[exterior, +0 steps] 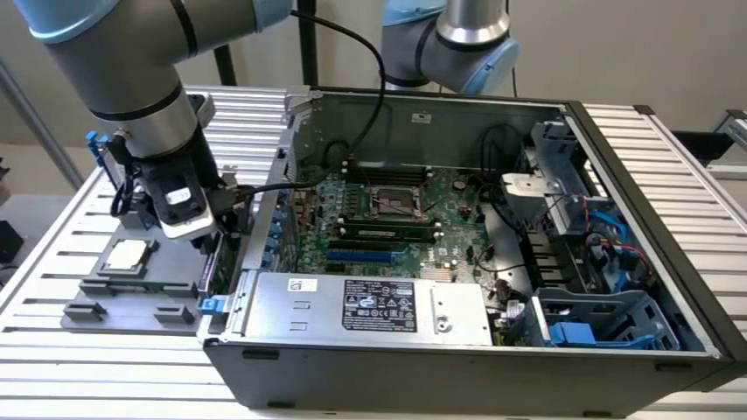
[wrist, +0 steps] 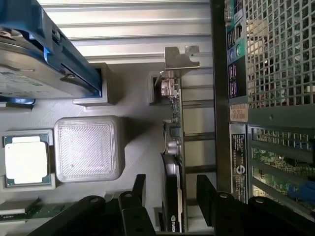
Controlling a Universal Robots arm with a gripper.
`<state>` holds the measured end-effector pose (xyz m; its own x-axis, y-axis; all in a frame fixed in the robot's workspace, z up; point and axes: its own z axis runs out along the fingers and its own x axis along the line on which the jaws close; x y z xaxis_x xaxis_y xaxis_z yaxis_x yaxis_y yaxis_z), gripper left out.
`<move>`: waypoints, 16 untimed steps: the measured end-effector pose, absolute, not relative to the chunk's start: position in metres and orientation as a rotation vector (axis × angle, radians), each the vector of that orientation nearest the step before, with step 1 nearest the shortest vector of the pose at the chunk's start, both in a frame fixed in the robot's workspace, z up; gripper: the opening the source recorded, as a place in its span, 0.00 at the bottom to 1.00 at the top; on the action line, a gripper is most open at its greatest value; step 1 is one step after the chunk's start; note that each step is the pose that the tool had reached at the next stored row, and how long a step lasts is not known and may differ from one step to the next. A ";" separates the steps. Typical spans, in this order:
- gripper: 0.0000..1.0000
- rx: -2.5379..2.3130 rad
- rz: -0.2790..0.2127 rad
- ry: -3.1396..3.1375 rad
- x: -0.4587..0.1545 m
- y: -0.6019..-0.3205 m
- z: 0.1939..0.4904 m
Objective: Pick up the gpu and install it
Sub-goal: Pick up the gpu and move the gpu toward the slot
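1. Black pincer (wrist: 172,184) is spread apart and holds nothing.
2. It hangs low over the gpu (wrist: 173,147), with one finger (wrist: 139,192) on each side of the card.
3. A bit of space shows between each finger and the card, so they are not touching it.
4. The gpu stands on its thin edge in a slot of the grey tray (wrist: 133,98).
5. Its metal bracket (wrist: 181,58) is at the end far from the pincer.
6. The gpu is not in the case (exterior: 653,175). It sits just outside the case wall, on the exterior view's left.
7. A square chip (wrist: 25,160) lies flat in the same tray, well apart from the gpu.
8. A grey block (wrist: 88,147) sits between the chip and the gpu.
9. A silver drive (wrist: 24,69) with a blue frame leans in the tray, near the block.
10. The case lies open on its side, and the green board (exterior: 397,210) inside it can be seen.
11. A silver power box (exterior: 362,306) fills the near part of the case.
12. The tray and the case both rest on a table (exterior: 117,385) made of metal slats.
13. In the exterior view the arm (exterior: 129,79) reaches down over the tray, just beside the case.
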<state>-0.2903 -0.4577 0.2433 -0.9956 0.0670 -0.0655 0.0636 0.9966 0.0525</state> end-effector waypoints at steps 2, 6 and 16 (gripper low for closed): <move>1.00 0.100 0.077 3.072 -0.291 -0.458 0.243; 1.00 0.101 0.077 3.071 -0.291 -0.457 0.242; 1.00 0.101 0.078 3.070 -0.289 -0.456 0.241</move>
<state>-0.2892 -0.4565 0.2408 -0.9955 0.0672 -0.0670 0.0637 0.9966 0.0526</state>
